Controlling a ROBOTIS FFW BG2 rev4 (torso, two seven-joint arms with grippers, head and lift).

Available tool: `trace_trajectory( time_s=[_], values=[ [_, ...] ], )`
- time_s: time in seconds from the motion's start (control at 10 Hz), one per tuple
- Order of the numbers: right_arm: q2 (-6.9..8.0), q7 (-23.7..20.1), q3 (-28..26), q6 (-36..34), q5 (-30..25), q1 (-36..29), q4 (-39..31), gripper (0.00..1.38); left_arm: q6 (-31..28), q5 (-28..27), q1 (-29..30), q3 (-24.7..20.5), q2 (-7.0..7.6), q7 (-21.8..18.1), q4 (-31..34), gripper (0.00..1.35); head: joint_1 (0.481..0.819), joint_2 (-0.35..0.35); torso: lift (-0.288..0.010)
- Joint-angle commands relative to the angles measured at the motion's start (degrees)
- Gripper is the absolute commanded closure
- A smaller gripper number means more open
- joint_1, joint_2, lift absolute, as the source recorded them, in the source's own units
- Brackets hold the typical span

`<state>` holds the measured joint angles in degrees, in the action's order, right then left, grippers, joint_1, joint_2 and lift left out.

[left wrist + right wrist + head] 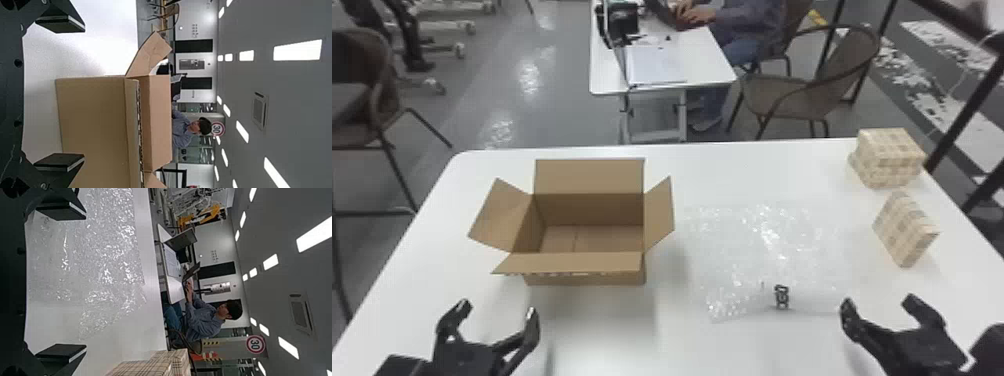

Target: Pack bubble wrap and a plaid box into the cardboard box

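My right tool (879,302), spread wide and empty, is the nearer, with the bubble wrap (767,245) ahead and to its left.

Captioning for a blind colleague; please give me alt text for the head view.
Open brown cardboard box on a white table, with clear bubble wrap spread to its right and beige plaid boxes farther right. At the near side are the black left end effector and right end effector, both open.
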<state>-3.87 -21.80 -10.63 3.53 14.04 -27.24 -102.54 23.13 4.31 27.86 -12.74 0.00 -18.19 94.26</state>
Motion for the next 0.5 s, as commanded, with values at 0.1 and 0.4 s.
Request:
trace_trajectory(
  time_s=[0.1, 0.4],
  values=[
    [-0.09, 0.0, 0.0, 0.0, 0.0, 0.1, -0.1, 0.11, 0.0, -0.1, 0.0, 0.1, -0.15, 0.0, -0.1, 0.14, 0.695, 0.027, -0.110],
    [-0.09, 0.0, 0.0, 0.0, 0.3, 0.0, 0.1, 0.11, 0.2, 0.1, 0.0, 0.1, -0.15, 0.0, -0.1, 0.14, 0.695, 0.026, -0.110]
  ],
)
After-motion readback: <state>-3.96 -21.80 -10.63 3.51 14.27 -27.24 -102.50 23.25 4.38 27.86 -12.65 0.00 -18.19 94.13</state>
